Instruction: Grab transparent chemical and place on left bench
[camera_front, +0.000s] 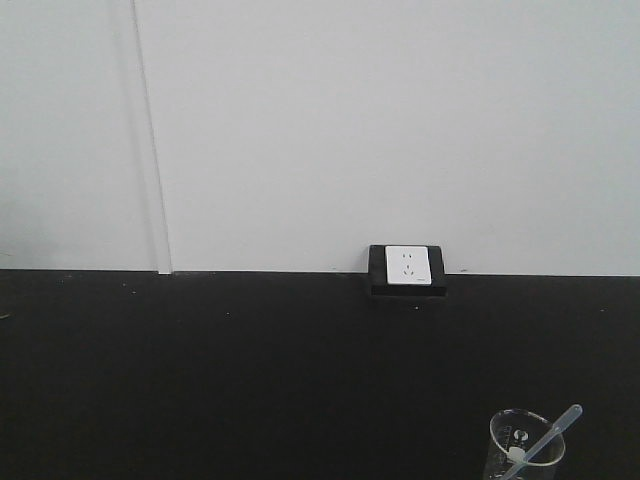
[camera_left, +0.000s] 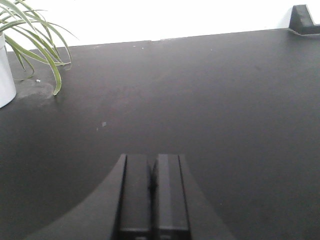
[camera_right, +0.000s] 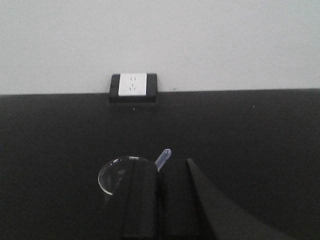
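The transparent chemical, a clear whitish pipette (camera_front: 546, 438), leans in a clear glass beaker (camera_front: 505, 436) at the lower right of the front view, bulb end up and to the right. In the right wrist view only its bulb (camera_right: 163, 157) shows, above my fingers, with the beaker (camera_right: 113, 176) partly hidden behind them. My right gripper (camera_right: 160, 172) is shut and empty, just short of the beaker. My left gripper (camera_left: 151, 159) is shut and empty over bare black worktop (camera_left: 210, 110). The left bench with white bins is out of view.
The beaker stands on a black worktop (camera_front: 250, 370) against a white wall with a white socket in a black block (camera_front: 408, 265), also in the right wrist view (camera_right: 132, 84). A green plant (camera_left: 35, 37) in a white pot (camera_left: 5, 75) stands far left of the left gripper.
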